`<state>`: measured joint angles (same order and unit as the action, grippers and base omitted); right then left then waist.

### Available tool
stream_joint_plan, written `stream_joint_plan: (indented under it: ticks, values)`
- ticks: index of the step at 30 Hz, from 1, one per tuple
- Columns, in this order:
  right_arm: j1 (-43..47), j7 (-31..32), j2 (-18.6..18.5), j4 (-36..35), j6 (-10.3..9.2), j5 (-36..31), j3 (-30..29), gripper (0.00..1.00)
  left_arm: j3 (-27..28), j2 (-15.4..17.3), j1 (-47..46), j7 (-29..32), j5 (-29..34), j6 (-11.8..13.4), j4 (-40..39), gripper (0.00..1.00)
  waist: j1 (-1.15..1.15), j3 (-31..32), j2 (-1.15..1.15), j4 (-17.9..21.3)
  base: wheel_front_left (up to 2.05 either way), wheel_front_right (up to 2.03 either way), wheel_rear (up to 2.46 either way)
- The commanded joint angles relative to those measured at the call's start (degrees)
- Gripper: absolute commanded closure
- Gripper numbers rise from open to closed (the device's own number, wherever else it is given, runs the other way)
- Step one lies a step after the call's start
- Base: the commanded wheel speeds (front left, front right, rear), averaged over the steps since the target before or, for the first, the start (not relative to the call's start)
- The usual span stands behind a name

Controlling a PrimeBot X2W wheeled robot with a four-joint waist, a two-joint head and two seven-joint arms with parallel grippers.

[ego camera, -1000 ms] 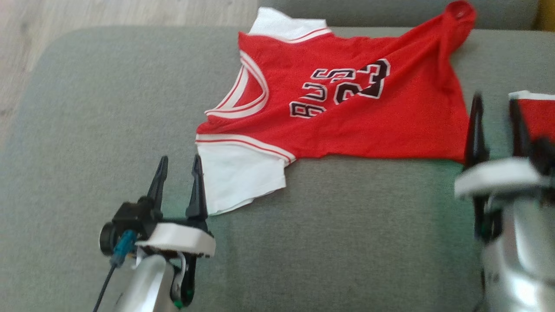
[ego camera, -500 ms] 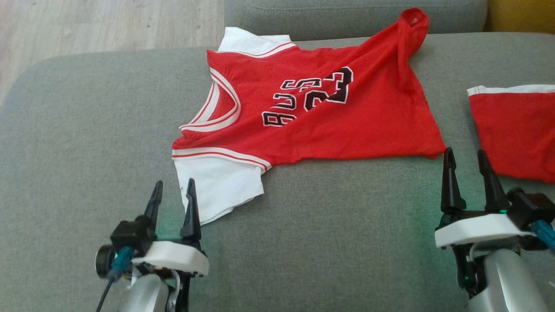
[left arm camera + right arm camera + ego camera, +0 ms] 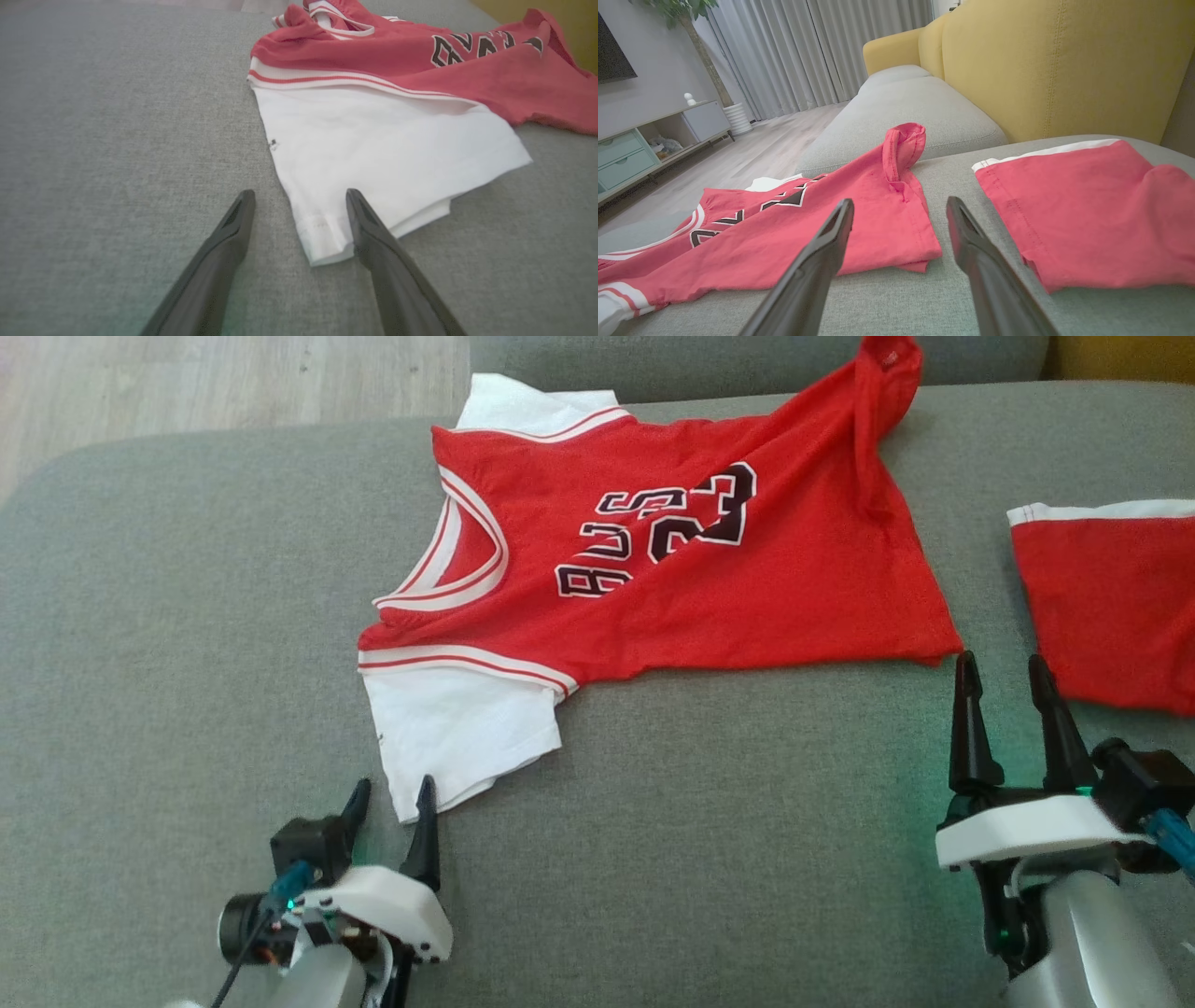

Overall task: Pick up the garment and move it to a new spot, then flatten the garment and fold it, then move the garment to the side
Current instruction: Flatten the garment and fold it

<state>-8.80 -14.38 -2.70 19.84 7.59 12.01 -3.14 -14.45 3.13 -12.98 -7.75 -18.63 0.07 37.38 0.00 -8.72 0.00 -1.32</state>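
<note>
While the red shirt (image 3: 747, 607) lies on the gray couch (image 3: 187, 616), the left gripper (image 3: 395, 786) and right gripper (image 3: 1001, 661) stand spread wide, holding nothing

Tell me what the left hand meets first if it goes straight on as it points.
The white sleeve of the jersey; its corner lies between the open fingers of the left hand, height above it unclear.

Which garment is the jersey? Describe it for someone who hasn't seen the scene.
On the grey sofa seat two red garments lie side by side. The jersey is the larger, on the robot's left, one white sleeve reaching toward the left gripper. Unlike the unprinted red piece beside it, it bears black lettering and a white-trimmed neckline.
</note>
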Motion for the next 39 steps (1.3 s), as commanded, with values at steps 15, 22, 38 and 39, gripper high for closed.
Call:
stream_joint_plan:
  ticks: [15,22,38,39]
  values:
    - [-1.99,1.31,-0.18,0.26,-0.10,-2.94,1.48,0.00,-1.01,1.12,-4.60,1.78,-1.24,-2.26,0.33,1.00,0.00,-0.41,0.00,-0.14,0.00,0.00,0.00]
    - [-2.00,2.35,-0.18,1.31,-0.10,-4.03,0.17,0.00,1.90,1.42,-5.23,-5.79,-1.68,-0.24,-6.45,1.00,0.00,0.43,0.00,-1.54,0.00,0.00,0.00]
    - [-5.70,7.30,-0.18,9.91,-0.10,-3.23,-1.19,0.00,4.58,1.28,-0.19,-7.23,-0.18,1.06,-16.10,1.00,0.00,2.95,0.00,-3.16,0.00,0.00,0.00]
    - [-6.54,7.64,-0.18,10.90,-0.10,-3.26,-1.26,0.00,4.43,1.23,-0.08,-7.23,-0.10,0.98,-16.12,1.00,0.00,2.78,0.00,-3.30,0.00,0.00,0.00]
